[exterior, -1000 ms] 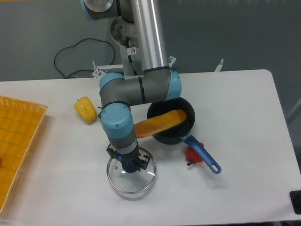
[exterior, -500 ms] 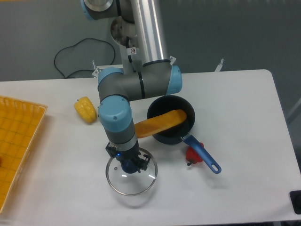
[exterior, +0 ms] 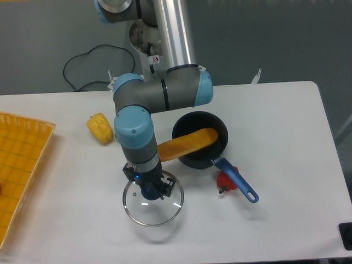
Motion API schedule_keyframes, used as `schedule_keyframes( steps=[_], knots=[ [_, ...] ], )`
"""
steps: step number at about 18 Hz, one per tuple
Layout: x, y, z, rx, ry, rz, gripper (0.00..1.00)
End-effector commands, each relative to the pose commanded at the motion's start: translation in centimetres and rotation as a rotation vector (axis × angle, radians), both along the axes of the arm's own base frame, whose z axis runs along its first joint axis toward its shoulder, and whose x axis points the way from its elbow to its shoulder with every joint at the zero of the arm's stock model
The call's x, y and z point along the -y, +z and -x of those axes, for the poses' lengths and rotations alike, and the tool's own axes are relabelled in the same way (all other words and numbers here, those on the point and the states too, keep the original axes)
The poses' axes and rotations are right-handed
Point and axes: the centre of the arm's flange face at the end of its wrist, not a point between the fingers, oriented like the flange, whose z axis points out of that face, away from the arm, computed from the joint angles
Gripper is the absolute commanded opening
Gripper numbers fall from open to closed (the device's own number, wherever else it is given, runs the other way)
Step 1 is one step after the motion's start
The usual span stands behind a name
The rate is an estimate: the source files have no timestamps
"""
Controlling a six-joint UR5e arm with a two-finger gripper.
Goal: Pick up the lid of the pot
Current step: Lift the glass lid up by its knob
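Observation:
The gripper point(exterior: 150, 183) is pointed down in the middle of the table, its fingers shut on the blue knob of the pot lid point(exterior: 154, 213). This lid is clear glass with a thin metal rim. It hangs a little above the table, roughly level, with a faint reflection under its front edge. The fingers partly cover the knob and the rear of the lid.
Behind and right stands a black pan point(exterior: 199, 119) with a blue handle point(exterior: 236, 180); an orange-brown curved object point(exterior: 187, 144) reaches over its rim. A red item point(exterior: 225, 181) lies beside the handle. Left are a yellow object point(exterior: 100, 128) and an orange-yellow bin point(exterior: 22, 165).
The arm and gripper have risen slightly, and the lid has come up with them, its reflection now more separate below. The pan and the other objects have stayed put.

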Motion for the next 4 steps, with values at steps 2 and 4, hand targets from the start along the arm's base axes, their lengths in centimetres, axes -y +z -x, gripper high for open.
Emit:
schedule_keyframes(
  steps=[2,4],
  knots=[
    [-0.05,0.0,-0.09,0.0,-0.002,0.0,0.48],
    [-0.1,-0.2,-0.14,0.0,-0.003,0.004,0.48]
  ],
)
